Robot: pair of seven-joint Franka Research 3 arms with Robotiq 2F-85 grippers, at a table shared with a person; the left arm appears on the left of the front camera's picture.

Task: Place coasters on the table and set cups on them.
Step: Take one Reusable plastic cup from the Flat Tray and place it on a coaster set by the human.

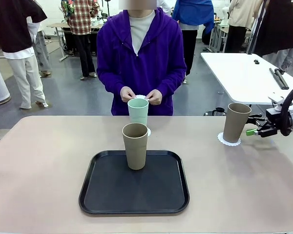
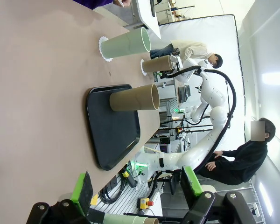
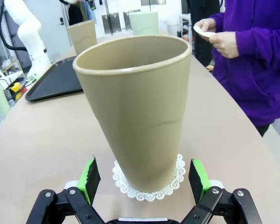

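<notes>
R claw (image 3: 143, 181) wide open, pads flanking but clear of taupe cup (image 3: 135, 102), upright on doily (image 3: 149, 185), table (image 1: 39, 161) right side; L claw (image 2: 137, 185) wide open, empty; mint cup (image 1: 137, 111) on second doily (image 1: 149, 132), far-centre; other taupe cup (image 1: 135, 145) on black tray (image 1: 107, 195); person's hands (image 1: 128, 93) hold third doily (image 1: 140, 97).

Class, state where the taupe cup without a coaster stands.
The taupe cup stands upright on the far part of the black tray, central in the front view, just in front of the mint cup.
</notes>
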